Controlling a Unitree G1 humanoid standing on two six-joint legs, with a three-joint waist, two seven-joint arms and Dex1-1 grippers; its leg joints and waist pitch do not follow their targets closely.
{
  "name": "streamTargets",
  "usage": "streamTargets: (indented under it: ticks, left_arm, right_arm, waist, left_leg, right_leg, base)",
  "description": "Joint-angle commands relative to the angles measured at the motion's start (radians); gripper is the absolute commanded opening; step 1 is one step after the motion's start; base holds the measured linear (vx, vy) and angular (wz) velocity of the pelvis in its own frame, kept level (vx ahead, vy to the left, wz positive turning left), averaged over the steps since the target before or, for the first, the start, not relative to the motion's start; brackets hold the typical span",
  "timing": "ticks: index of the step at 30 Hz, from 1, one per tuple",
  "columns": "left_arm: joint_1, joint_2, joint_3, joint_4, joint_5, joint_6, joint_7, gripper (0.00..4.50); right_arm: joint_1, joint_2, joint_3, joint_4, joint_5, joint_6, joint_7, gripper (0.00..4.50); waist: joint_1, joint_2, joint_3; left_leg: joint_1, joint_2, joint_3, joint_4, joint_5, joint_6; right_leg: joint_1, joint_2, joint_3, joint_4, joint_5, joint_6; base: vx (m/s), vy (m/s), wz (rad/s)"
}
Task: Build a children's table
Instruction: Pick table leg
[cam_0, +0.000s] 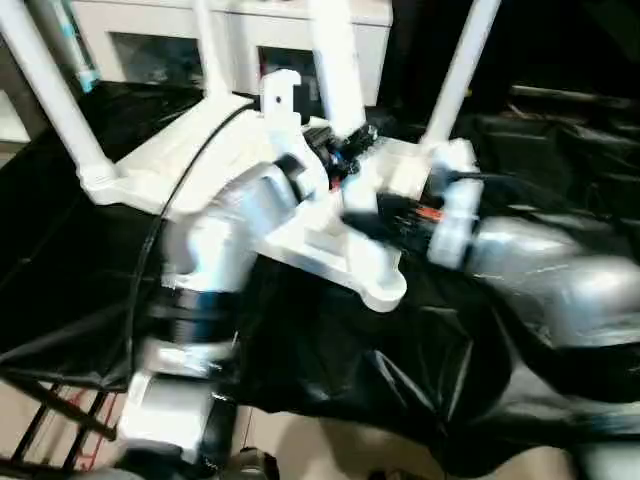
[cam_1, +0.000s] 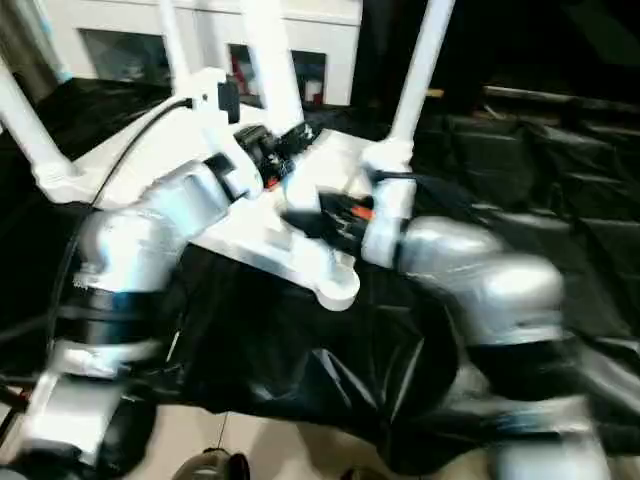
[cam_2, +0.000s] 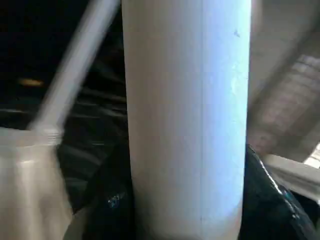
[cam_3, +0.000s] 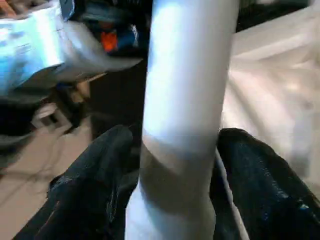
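The white plastic children's table (cam_0: 330, 245) lies upside down on black sheeting (cam_0: 400, 370), its long white tapered tube legs (cam_0: 335, 60) pointing up. The left gripper (cam_2: 187, 215) grasps the nearest leg between its black fingers. The right gripper (cam_3: 175, 200) straddles the same leg; I cannot tell whether it clamps.

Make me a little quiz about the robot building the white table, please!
1. True or false: the table top lies on a black sheet.
2. What colour is the leg standing up from the top? A red, B white, C green.
3. Fill in the gap: the near corner socket has no leg in it, so it is ___.

Key: 1 true; 2 B; 3 empty.
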Motion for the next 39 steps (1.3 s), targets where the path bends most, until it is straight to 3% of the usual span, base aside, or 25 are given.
streamTargets:
  ticks: [1, 2, 9, 10, 19, 21, 22, 25, 28, 31, 33, 34, 37, 39]
  left_arm:
    - [-0.027, 0.005, -0.001, -0.015, -0.068, 0.035, -0.098, 1.89]
    - [-0.032, 0.033, 0.002, -0.018, -0.115, 0.065, -0.186, 1.89]
    - [-0.031, 0.054, -0.020, -0.044, -0.168, 0.091, -0.304, 1.88]
    - [-0.031, 0.053, -0.020, -0.043, -0.168, 0.090, -0.305, 1.88]
    - [-0.035, 0.054, -0.028, -0.019, -0.162, 0.076, -0.329, 1.88]
    - [-0.040, 0.052, -0.030, -0.006, -0.141, 0.060, -0.315, 1.88]
    - [-0.042, 0.050, -0.033, 0.001, -0.121, 0.046, -0.292, 2.44]
    - [-0.053, 0.037, -0.034, 0.029, -0.071, 0.009, -0.224, 2.75]
    - [-0.041, 0.036, -0.053, 0.019, -0.028, -0.026, -0.195, 2.89]
    - [-0.038, 0.015, -0.063, 0.026, 0.050, -0.076, -0.079, 3.02]
    - [-0.040, 0.007, -0.059, 0.031, 0.061, -0.083, -0.055, 3.02]
    - [-0.042, -0.004, -0.052, 0.034, 0.073, -0.091, -0.021, 2.72]
    - [-0.045, -0.027, -0.042, 0.036, 0.087, -0.111, 0.033, 2.64]
    - [-0.046, -0.034, -0.045, 0.036, 0.091, -0.117, 0.039, 2.26]
  right_arm:
    - [-0.008, -0.030, 0.007, -0.032, 0.035, 0.031, 0.063, 3.18]
    - [-0.003, -0.064, 0.024, -0.045, 0.051, 0.051, 0.108, 3.18]
    - [-0.007, -0.055, 0.064, -0.036, 0.027, 0.034, 0.101, 3.18]
    - [-0.008, -0.051, 0.062, -0.032, 0.026, 0.035, 0.095, 2.89]
    - [-0.014, -0.013, 0.053, -0.002, 0.018, 0.022, 0.058, 2.17]
    - [-0.011, 0.012, 0.041, 0.002, 0.014, 0.014, 0.030, 2.02]
    - [-0.011, 0.018, 0.037, 0.003, 0.011, 0.010, 0.020, 1.99]
    - [-0.011, 0.032, 0.030, 0.009, 0.001, 0.000, -0.005, 1.94]
    - [-0.010, 0.046, 0.021, 0.013, -0.009, -0.014, -0.030, 1.93]
    - [-0.007, 0.057, 0.018, 0.014, -0.021, -0.030, -0.055, 1.93]
    - [-0.006, 0.058, 0.018, 0.014, -0.022, -0.034, -0.059, 1.93]
    - [-0.005, 0.060, 0.017, 0.014, -0.023, -0.038, -0.065, 1.93]
    - [-0.006, 0.065, 0.014, 0.016, -0.030, -0.048, -0.078, 1.93]
    - [-0.007, 0.066, 0.014, 0.018, -0.035, -0.051, -0.080, 1.92]
  waist:
    - [0.006, -0.018, -0.097]
    - [0.005, -0.016, -0.095]
    - [0.000, -0.016, -0.091]
    - [0.000, -0.016, -0.091]
    - [0.000, -0.013, -0.093]
    - [0.000, -0.012, -0.094]
    - [0.000, -0.012, -0.094]
    - [0.000, -0.012, -0.094]
    - [0.000, -0.012, -0.094]
    - [-0.001, -0.010, -0.095]
    - [0.000, -0.011, -0.096]
    - [-0.001, -0.009, -0.097]
    - [0.001, -0.013, -0.098]
    - [0.001, -0.014, -0.099]
  left_leg:
    - [0.046, 0.051, -0.036, -0.070, -0.179, -0.013]
    - [0.044, 0.053, -0.036, -0.070, -0.180, -0.014]
    - [0.049, 0.057, -0.039, -0.073, -0.230, -0.042]
    - [0.049, 0.057, -0.039, -0.074, -0.232, -0.044]
    - [0.050, 0.056, -0.039, -0.076, -0.236, -0.057]
    - [0.048, 0.055, -0.039, -0.076, -0.231, -0.058]
    - [0.050, 0.055, -0.039, -0.075, -0.233, -0.058]
    - [0.051, 0.056, -0.040, -0.077, -0.243, -0.070]
    - [0.049, 0.056, -0.041, -0.078, -0.236, -0.066]
    - [0.049, 0.057, -0.041, -0.078, -0.242, -0.068]
    - [0.047, 0.057, -0.041, -0.077, -0.235, -0.067]
    - [0.046, 0.057, -0.041, -0.076, -0.232, -0.065]
    - [0.045, 0.056, -0.041, -0.074, -0.217, -0.053]
    - [0.045, 0.055, -0.040, -0.073, -0.215, -0.049]
  right_leg:
    - [0.042, -0.057, 0.031, -0.066, -0.247, -0.198]
    - [0.039, -0.058, 0.032, -0.066, -0.251, -0.207]
    - [0.033, -0.060, 0.034, -0.072, -0.332, -0.192]
    - [0.033, -0.060, 0.033, -0.072, -0.335, -0.190]
    - [0.033, -0.059, 0.034, -0.070, -0.321, -0.183]
    - [0.034, -0.057, 0.033, -0.069, -0.308, -0.185]
    - [0.032, -0.058, 0.034, -0.070, -0.309, -0.185]
    - [0.032, -0.059, 0.033, -0.070, -0.308, -0.183]
    - [0.035, -0.059, 0.034, -0.072, -0.305, -0.173]
    - [0.034, -0.059, 0.034, -0.072, -0.299, -0.172]
    - [0.037, -0.059, 0.033, -0.071, -0.292, -0.171]
    - [0.038, -0.058, 0.033, -0.070, -0.282, -0.172]
    - [0.040, -0.059, 0.033, -0.070, -0.273, -0.177]
    - [0.039, -0.058, 0.032, -0.071, -0.280, -0.180]
  base:
    - [0.000, 0.000, 0.00]
    - [0.000, 0.000, 0.00]
    - [0.000, 0.000, 0.00]
    - [0.000, 0.000, 0.00]
    - [0.000, 0.000, 0.00]
    - [0.000, 0.000, 0.00]
    - [0.000, 0.000, 0.00]
    - [0.000, 0.000, 0.00]
    - [0.000, 0.000, 0.00]
    - [0.000, 0.000, 0.00]
    - [0.000, 0.000, 0.00]
    - [0.000, 0.000, 0.00]
    - [0.000, 0.000, 0.00]
    - [0.000, 0.000, 0.00]
